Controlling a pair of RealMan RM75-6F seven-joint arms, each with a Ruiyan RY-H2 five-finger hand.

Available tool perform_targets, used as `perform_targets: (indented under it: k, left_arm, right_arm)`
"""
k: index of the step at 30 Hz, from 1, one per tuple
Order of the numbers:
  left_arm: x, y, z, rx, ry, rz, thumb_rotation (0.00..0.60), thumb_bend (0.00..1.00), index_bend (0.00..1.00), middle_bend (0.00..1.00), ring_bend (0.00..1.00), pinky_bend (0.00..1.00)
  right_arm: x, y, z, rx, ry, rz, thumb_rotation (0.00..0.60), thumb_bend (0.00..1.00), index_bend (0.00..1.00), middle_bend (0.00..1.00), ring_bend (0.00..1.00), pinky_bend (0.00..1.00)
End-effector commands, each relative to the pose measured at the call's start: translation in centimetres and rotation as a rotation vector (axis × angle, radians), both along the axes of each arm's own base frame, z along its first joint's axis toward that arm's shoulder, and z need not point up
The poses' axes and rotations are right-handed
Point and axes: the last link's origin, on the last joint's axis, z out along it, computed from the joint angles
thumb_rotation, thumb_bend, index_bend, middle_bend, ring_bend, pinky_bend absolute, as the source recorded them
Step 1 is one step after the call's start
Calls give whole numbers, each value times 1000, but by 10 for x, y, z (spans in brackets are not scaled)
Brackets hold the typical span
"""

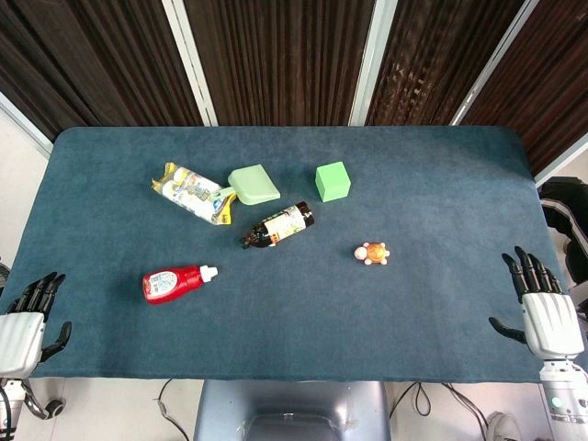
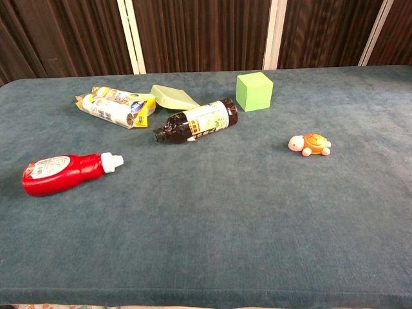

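My left hand (image 1: 26, 323) hovers at the table's front left corner, fingers spread, holding nothing. My right hand (image 1: 542, 305) is at the front right edge, also spread and empty. Neither hand shows in the chest view. A red squeeze bottle (image 1: 175, 282) (image 2: 63, 172) with a white cap lies on its side nearest the left hand. A small orange toy turtle (image 1: 373, 253) (image 2: 310, 144) sits nearest the right hand. A dark brown bottle (image 1: 278, 225) (image 2: 197, 121) lies on its side mid-table.
A yellow and white snack packet (image 1: 192, 191) (image 2: 114, 106), a pale green scoop-like dish (image 1: 252, 185) (image 2: 172, 97) and a green cube (image 1: 333, 181) (image 2: 253, 91) lie toward the back of the blue table (image 1: 294, 340). Dark curtains hang behind.
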Motion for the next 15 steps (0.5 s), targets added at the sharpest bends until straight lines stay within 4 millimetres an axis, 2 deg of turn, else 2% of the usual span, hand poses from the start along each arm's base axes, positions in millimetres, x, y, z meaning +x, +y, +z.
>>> perform_targets:
  k: [1, 8, 15]
  left_arm:
    - [-1, -3, 0, 6, -1, 9, 600, 413, 91, 78, 105, 316]
    - [-1, -1, -2, -1, 0, -3, 600, 413, 91, 79, 105, 316]
    - [-6, -3, -4, -11, -13, -4, 600, 414, 91, 80, 107, 318]
  right_arm:
    - [-1, -1, 0, 3, 1, -4, 600, 159, 103, 88, 73, 270]
    - [1, 2, 4, -16, -9, -5, 600, 159, 103, 88, 73, 270]
    - [0, 0, -2, -5, -9, -11, 600, 159, 103, 88, 73, 270]
